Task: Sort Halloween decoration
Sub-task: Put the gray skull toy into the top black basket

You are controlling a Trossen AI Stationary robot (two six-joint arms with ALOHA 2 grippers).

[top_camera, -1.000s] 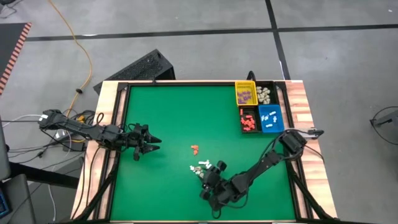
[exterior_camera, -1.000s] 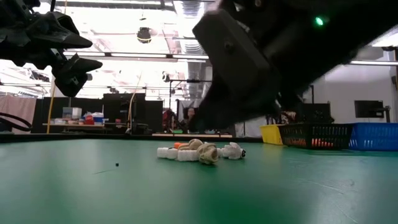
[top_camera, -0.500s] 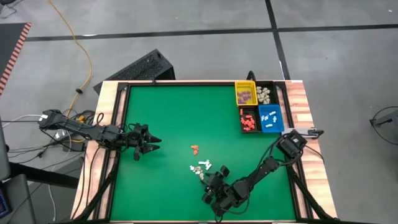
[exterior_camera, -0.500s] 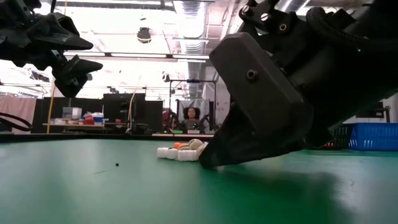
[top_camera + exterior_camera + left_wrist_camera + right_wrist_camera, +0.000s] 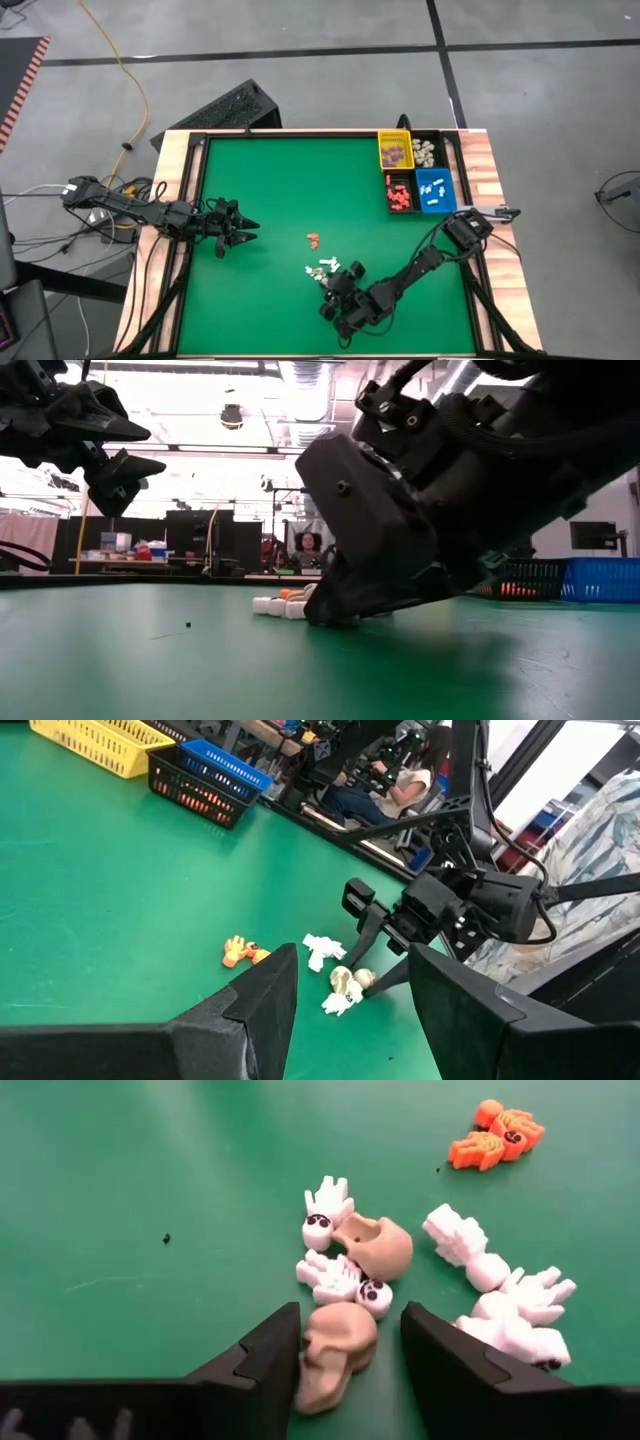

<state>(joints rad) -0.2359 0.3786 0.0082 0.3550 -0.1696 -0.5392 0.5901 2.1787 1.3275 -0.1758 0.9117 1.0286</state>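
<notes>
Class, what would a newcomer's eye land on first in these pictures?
The right gripper, low over the green table near its front edge, with a tan skull trinket between its open fingers amid white skeleton pieces. Next, the bins at the far right corner, and the left gripper waiting, raised at the left.

Green desk [image 5: 270,190], wood-toned border. Cream-white trinkets [image 5: 340,1270] with black eye dots, a tan skull [image 5: 335,1350], orange ones [image 5: 495,1135]. Yellow bin [image 5: 394,140], blue bin [image 5: 446,189].

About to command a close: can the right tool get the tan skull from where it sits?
Probably yes. The tan skull lies between the right tool's open fingers, with a white skeleton piece close ahead but not between them.
</notes>
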